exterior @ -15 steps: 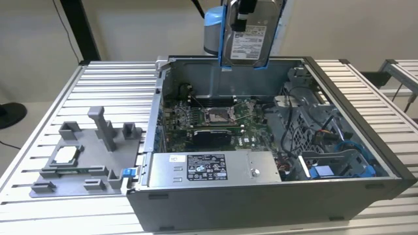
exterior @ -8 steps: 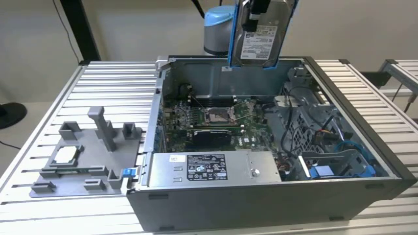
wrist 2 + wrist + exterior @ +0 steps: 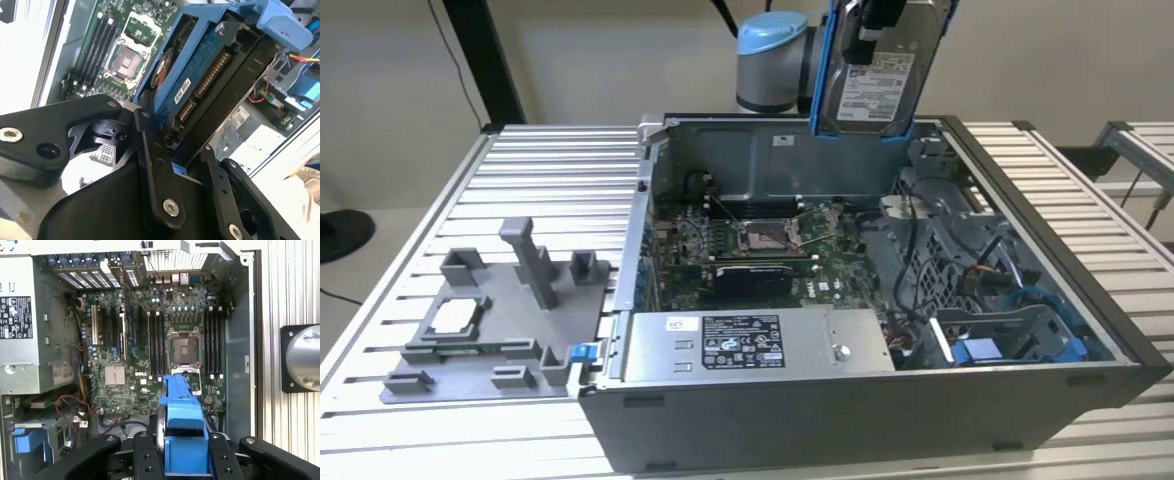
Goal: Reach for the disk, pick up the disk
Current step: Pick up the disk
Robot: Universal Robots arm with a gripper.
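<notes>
One tool (image 3: 874,40) raised, gripping disk (image 3: 878,85) upright

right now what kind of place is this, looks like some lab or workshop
Probably a robotics test bench for taking computers apart: an open PC case sits on a slatted aluminium table, a grey parts fixture beside it, and the gripper holds the disk above the case.

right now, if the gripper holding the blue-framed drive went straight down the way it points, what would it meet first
Probably the green motherboard in the open grey computer case, near its empty square CPU socket. The gripper points into the case with the blue-bracketed silver disk leading; depth is unclear.
</notes>
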